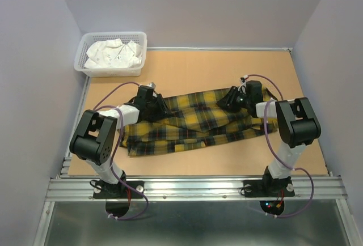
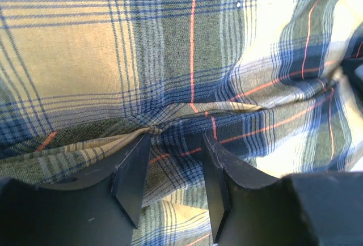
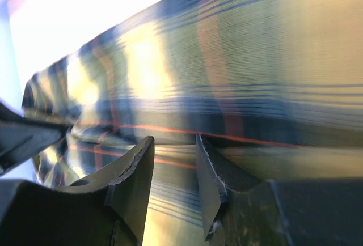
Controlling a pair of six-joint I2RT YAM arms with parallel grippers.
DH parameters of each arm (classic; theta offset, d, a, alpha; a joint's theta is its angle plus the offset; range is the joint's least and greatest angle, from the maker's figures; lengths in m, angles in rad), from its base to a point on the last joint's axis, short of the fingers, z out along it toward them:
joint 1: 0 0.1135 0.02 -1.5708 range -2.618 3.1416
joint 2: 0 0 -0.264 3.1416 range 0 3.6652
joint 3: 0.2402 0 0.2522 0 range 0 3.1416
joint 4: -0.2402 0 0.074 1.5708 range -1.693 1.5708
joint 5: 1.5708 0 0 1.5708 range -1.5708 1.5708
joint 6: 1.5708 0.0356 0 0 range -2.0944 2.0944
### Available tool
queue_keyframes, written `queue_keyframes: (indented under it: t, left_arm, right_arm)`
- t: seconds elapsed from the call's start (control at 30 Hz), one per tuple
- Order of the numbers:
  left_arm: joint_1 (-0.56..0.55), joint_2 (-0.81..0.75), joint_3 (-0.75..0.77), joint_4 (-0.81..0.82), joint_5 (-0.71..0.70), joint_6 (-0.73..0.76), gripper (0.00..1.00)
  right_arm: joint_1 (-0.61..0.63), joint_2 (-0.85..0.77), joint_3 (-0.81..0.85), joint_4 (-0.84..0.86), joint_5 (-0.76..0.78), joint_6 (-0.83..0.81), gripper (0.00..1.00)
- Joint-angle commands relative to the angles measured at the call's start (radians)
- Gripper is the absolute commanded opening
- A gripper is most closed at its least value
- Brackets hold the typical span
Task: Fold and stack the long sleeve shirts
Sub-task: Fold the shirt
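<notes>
Shirt (image 1: 193,122), yellow plaid, spread out. Left gripper (image 2: 176,139) set on shirt's left end, jaws apart around cloth fold. Right gripper (image 3: 174,139) set on shirt's right end, jaws apart.

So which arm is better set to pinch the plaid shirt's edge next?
Probably left: the left claw sits at a bunched shirt ridge, jaws open. The right claw is over cloth too, but blurred.
</notes>
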Motion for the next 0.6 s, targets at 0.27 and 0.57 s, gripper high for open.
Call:
queue_keyframes:
  t: [0.27, 0.57]
  left_arm:
    - [0.021, -0.015, 0.0, -0.082, -0.042, 0.041, 0.56]
    - [0.036, 0.005, 0.005, -0.105, -0.076, 0.037, 0.55]
  right_arm:
    - [0.02, -0.214, 0.026, -0.034, -0.226, -0.002, 0.41]
    - [0.325, -0.11, 0.009, 0.042, -0.257, 0.035, 0.41]
